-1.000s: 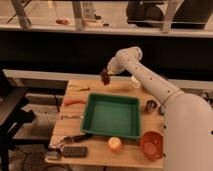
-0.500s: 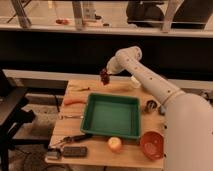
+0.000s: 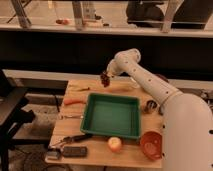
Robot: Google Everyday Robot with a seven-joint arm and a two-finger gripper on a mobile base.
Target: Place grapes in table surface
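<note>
My gripper (image 3: 106, 76) hangs at the end of the white arm, above the far side of the light wooden table surface (image 3: 120, 88), just beyond the far left corner of the green tray (image 3: 113, 115). It is shut on the grapes (image 3: 105, 79), a small dark reddish-purple bunch that hangs under it, held in the air above the table.
A yellow-orange apple (image 3: 115, 144) and an orange-red bowl (image 3: 151, 144) sit at the table's front. An orange carrot (image 3: 73, 101), a knife (image 3: 71, 116), dark tools (image 3: 74, 139) and a remote-like device (image 3: 74, 151) lie on the left. A small metal cup (image 3: 150, 106) stands right of the tray.
The gripper with the grapes has barely moved. Nothing else has shifted.
</note>
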